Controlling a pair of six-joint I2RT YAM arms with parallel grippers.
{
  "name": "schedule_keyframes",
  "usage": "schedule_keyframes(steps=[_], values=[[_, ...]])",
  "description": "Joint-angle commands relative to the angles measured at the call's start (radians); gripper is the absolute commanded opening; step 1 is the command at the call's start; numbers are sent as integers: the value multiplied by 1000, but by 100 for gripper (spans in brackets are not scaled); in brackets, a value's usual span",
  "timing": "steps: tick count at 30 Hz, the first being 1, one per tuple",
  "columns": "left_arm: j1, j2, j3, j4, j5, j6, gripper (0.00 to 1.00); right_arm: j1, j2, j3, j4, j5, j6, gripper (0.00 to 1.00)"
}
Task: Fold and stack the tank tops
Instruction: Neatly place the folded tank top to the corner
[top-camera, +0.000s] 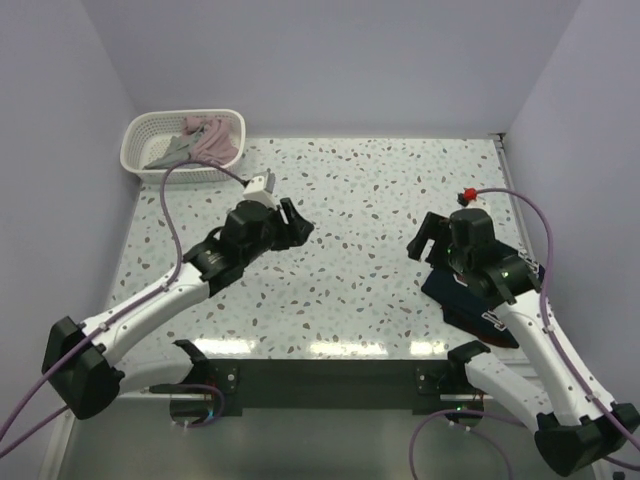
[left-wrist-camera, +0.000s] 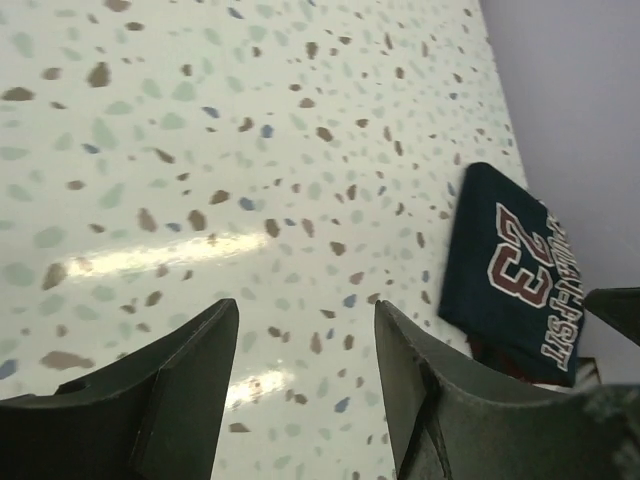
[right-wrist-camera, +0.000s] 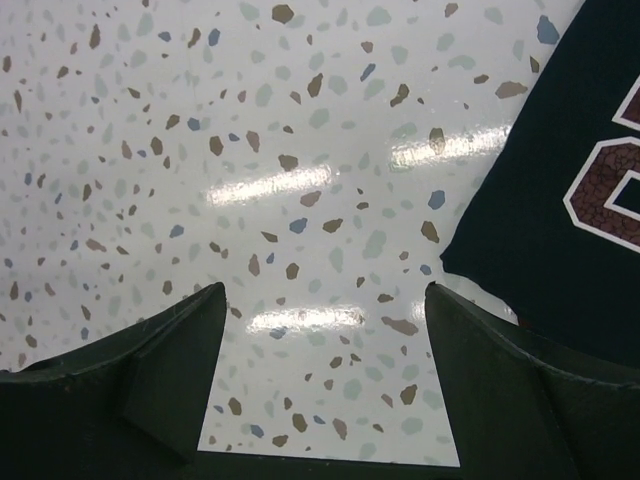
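Both arms hover low over the table (top-camera: 350, 190), left gripper (top-camera: 296, 222) and right gripper (top-camera: 424, 238) angled inward, fingers apart, holding nothing.

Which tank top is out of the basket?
The navy tank top printed 23, flat on the table; the pinkish and grey tops sit in the basket.

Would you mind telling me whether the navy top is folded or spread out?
Folded: the navy top lies flat on the table as a compact rectangle with straight edges.
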Motion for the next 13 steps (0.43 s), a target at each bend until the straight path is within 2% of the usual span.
schedule_keyframes(steps=[1,8,13], values=[[58,-87,-33,-209,-47,125,62,1,-9,-72,138,-7,-18,84],[84,-139,-34,-280,-44,220,63,1,17,-135,173,8,-35,84],[88,-142,-10,-280,-24,229,64,1,28,-109,157,45,-40,84]])
